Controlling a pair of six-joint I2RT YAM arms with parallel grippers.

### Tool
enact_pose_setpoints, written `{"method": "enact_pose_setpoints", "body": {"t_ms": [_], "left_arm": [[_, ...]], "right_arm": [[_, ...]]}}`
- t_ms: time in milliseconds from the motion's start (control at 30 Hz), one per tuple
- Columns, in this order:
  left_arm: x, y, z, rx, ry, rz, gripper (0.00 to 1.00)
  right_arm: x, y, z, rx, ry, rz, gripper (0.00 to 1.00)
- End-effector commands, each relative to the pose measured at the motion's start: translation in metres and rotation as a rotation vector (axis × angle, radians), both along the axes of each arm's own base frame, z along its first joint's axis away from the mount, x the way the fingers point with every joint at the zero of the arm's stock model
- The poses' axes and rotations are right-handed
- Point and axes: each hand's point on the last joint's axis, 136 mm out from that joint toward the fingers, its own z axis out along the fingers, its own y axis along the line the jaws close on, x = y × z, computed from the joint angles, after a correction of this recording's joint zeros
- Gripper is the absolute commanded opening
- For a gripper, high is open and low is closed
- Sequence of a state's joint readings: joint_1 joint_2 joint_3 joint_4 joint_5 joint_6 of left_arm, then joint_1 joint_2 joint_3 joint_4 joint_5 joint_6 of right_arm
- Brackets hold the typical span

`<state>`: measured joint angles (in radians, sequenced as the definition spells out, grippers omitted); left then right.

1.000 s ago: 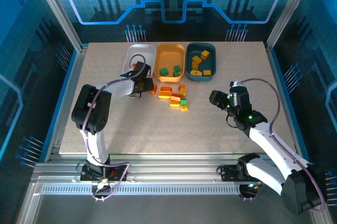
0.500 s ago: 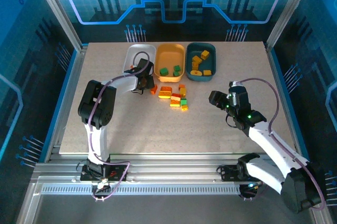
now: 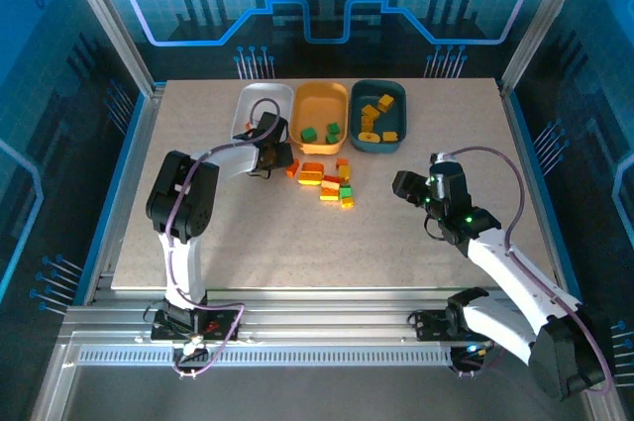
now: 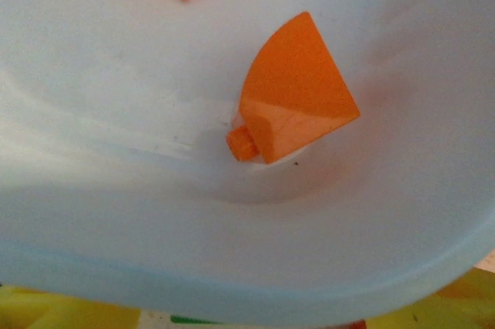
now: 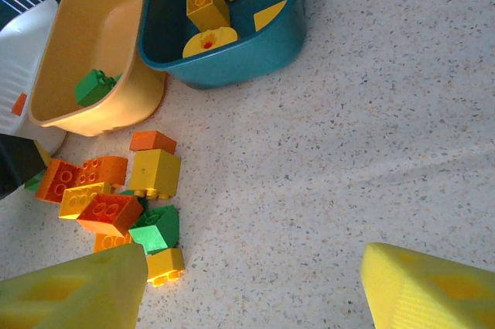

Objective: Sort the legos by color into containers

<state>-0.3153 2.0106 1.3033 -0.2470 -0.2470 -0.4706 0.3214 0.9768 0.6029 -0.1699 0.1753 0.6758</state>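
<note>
We read the left hand (image 3: 270,152) as released. Its yellow fingers (image 4: 46,310) stand wide at the lower corners of its wrist view with nothing between them, at the near wall of the white tray (image 3: 248,104). Inside that tray an orange brick (image 4: 298,93) with a sloped face lies free on the floor. The right hand (image 3: 404,184) hovers over the bench (image 3: 446,124), jaws apart and holding nothing, well apart from the work.

The loose legos (image 3: 327,181) sit in a tight cluster just in front of the orange-yellow tray (image 3: 322,92), which holds green bricks. The teal tray (image 3: 377,85) beside it holds yellow ones.

We judge the bricks light, rigid and smooth. They are best taken low across two flat side walls, not over studs or a slope, where the pads would likely slip. Pieces in the cluster touch or lie on one another, so closing on one may nudge its neighbours; the outer bricks look easier to reach.

The trays form a close-set row at the far side, so each drop means coming over a rim from above. The bench to the right of the cluster and nearer to us is open, giving the right hand a free approach. The left arm lies close to the cluster's left edge, so both hands there could crowd.
</note>
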Motion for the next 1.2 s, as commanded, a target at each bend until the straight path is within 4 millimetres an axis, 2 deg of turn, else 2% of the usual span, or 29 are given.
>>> {"method": "enact_pose_setpoints", "body": {"t_ms": [0,167,333,500,633,933,1067,1167], "left_arm": [[-0.034,-0.013,-0.025,-0.022,0.106,-0.057,0.8],[-0.039,-0.023,-0.016,-0.024,0.084,-0.09,0.99],[-0.034,-0.006,-0.003,0.009,0.045,-0.034,0.99],[-0.023,0.014,0.01,0.064,0.025,0.033,0.92],[-0.014,0.022,0.007,0.044,0.038,0.06,0.87],[0.003,0.014,-0.004,0.02,0.057,0.003,0.81],[0.003,0.011,-0.01,0.016,0.066,-0.017,0.78],[0.001,0.016,-0.014,0.044,0.076,-0.005,0.73]], "right_arm": [[0.003,0.005,0.006,-0.009,-0.026,0.019,0.74],[0.003,0.006,0.006,-0.012,-0.024,0.023,0.75],[0.003,0.007,0.007,-0.012,-0.028,0.024,0.74],[0.002,0.007,0.007,-0.012,-0.026,0.028,0.75],[0.002,0.009,0.008,-0.011,-0.027,0.032,0.74],[0.002,0.01,0.006,-0.014,-0.021,0.036,0.75],[0.003,0.01,0.005,-0.019,-0.019,0.036,0.75],[0.003,0.01,0.003,-0.02,-0.016,0.035,0.75]]}}
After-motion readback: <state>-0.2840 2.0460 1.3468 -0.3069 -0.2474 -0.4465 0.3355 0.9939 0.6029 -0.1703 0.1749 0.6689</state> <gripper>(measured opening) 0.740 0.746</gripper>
